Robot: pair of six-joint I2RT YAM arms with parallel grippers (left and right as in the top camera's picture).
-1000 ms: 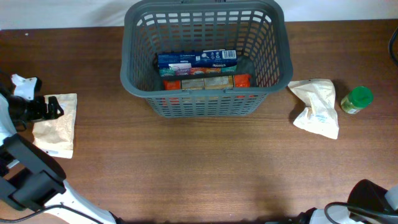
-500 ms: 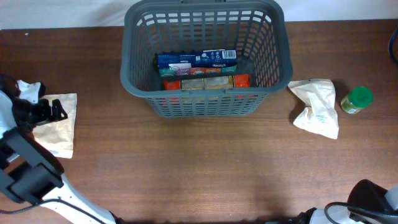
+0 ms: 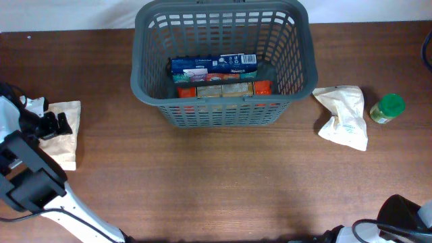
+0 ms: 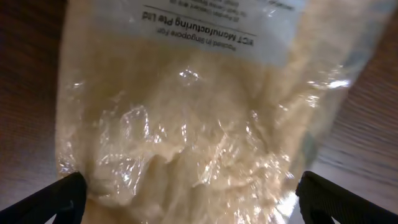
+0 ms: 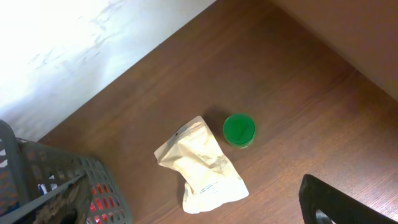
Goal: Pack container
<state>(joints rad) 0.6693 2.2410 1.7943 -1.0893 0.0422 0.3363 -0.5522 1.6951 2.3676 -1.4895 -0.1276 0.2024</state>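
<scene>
Left gripper [image 4: 199,202] hangs spread wide astride the bag [image 4: 186,118] at far left, evidently to seize it for the container [image 3: 223,116], standing part-filled at rear centre; right gripper [image 5: 339,202], likewise apart, holds nothing.

The grey container [image 3: 223,116] sits at 12 o'clock, boxes [image 3: 214,75] inside. A white bag [image 3: 344,118] and green jar [image 3: 387,108] lie at 3 o'clock. At 9 o'clock, the left tool [image 3: 62,125] is over a pale bag [image 3: 66,152].
</scene>
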